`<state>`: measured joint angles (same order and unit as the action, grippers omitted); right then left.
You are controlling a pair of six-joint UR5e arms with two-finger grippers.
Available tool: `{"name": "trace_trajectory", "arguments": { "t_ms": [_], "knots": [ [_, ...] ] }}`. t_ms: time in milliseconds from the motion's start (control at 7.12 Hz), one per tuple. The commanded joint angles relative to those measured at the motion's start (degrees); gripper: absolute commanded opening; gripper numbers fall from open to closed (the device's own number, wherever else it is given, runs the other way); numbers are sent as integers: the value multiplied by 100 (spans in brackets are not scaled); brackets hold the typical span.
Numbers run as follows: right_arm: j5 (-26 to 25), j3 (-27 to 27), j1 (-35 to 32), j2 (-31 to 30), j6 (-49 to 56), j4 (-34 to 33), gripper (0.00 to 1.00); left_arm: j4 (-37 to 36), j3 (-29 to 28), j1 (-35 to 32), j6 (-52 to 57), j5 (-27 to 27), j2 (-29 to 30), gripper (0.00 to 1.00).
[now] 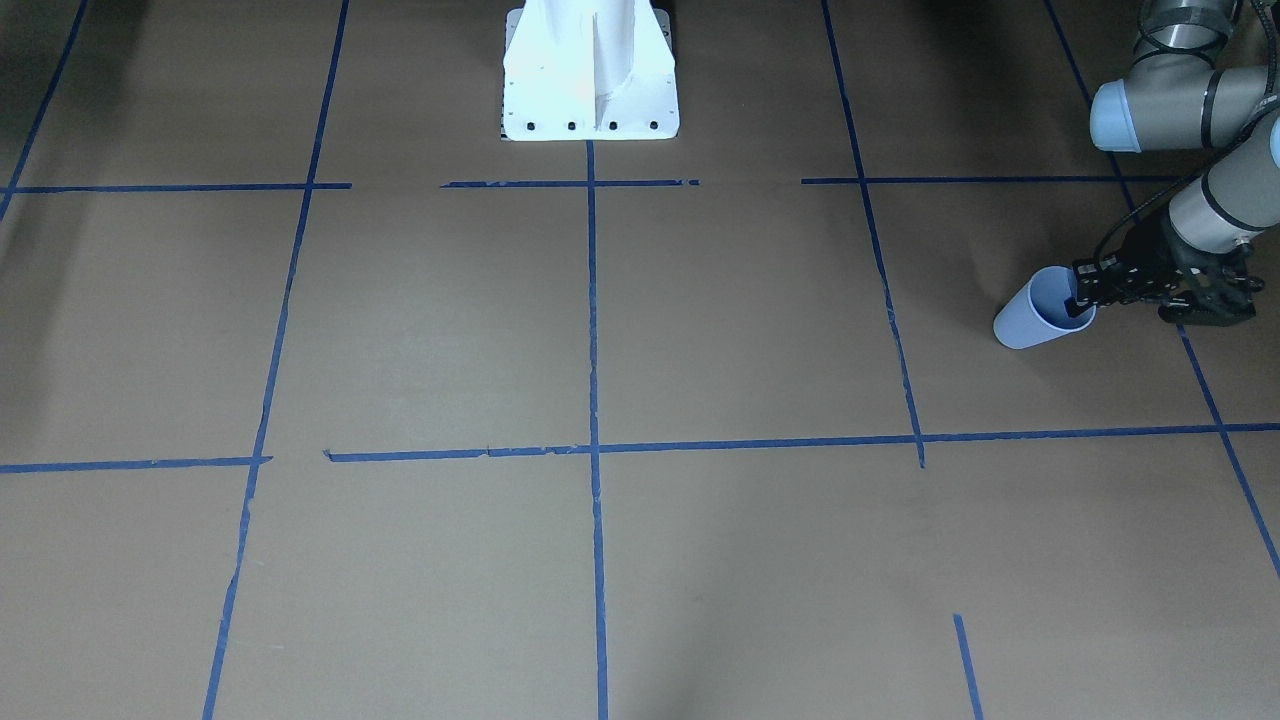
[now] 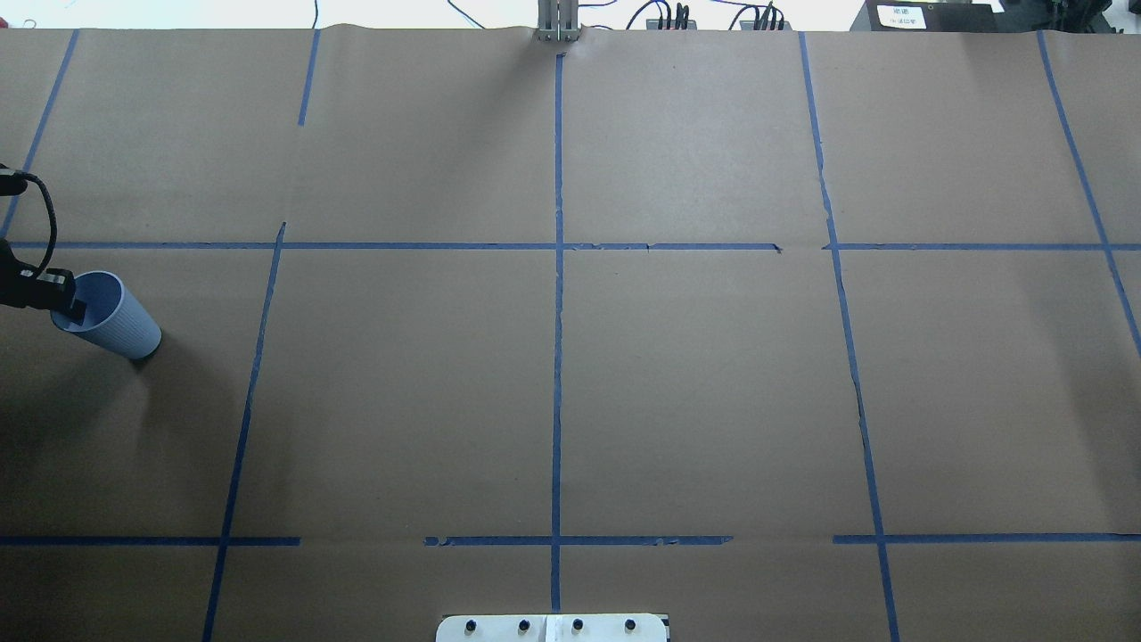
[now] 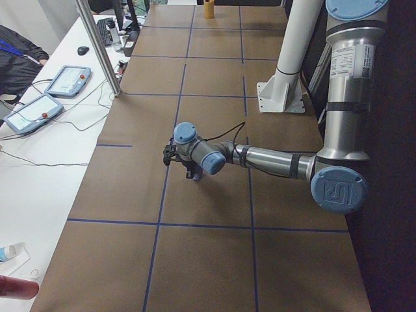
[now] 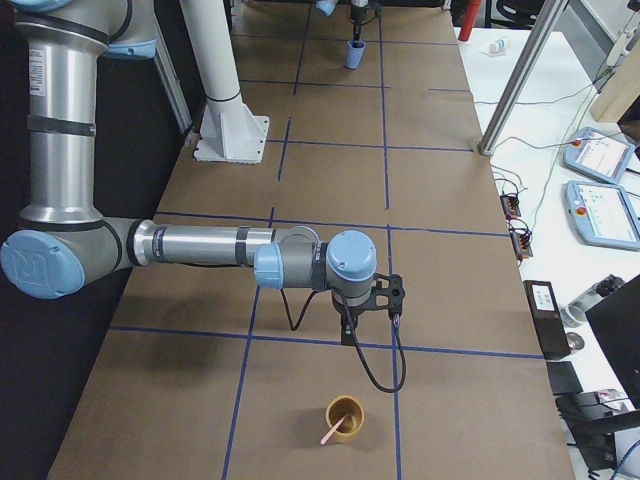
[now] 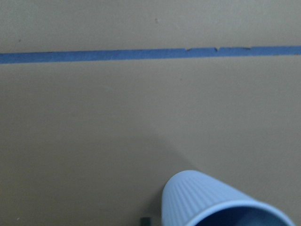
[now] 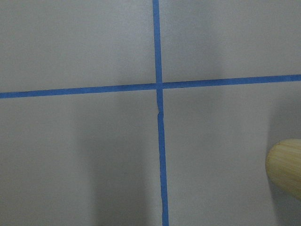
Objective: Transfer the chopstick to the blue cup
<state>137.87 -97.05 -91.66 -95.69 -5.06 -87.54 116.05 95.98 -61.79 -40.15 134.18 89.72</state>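
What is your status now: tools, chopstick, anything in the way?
Left tool clamped on blue cup rim, cup tilted. Right tool empty, open or closed unclear. Chopstick leaning in tan cup. Nothing seen in the way.

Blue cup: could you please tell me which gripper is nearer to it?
Left. The left gripper is at the blue cup, reaching inside its rim; the right gripper hangs at the table's opposite end, by a tan cup holding the chopstick.
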Motion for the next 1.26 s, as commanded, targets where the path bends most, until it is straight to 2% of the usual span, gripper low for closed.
{"name": "trace_trajectory", "arguments": {
  "t_ms": [0,140,281,421,561,842,1123],
  "knots": [
    [-6,-129,-1,24,-22,0,100,-1154,829,-131,-54,440,150,0],
    [-15,-234,-1,41,-56,-9,100,-2408,1401,-184,-54,434,699,0],
    [-119,-200,7,-19,-66,0,100,-3709,1702,-176,-115,390,1583,0],
    [-129,-217,7,-38,-74,0,100,-4070,1696,24,-672,50,2271,0],
    [-120,-209,7,-72,-74,0,100,-4056,1618,679,-1478,-206,2695,0],
    [-103,-218,7,-90,-83,0,100,-3951,1075,1771,-2940,-890,3907,0],
    [-33,-235,7,-82,-92,-9,100,-2648,-21,2537,-3672,-1716,4482,0]
  ]
}}
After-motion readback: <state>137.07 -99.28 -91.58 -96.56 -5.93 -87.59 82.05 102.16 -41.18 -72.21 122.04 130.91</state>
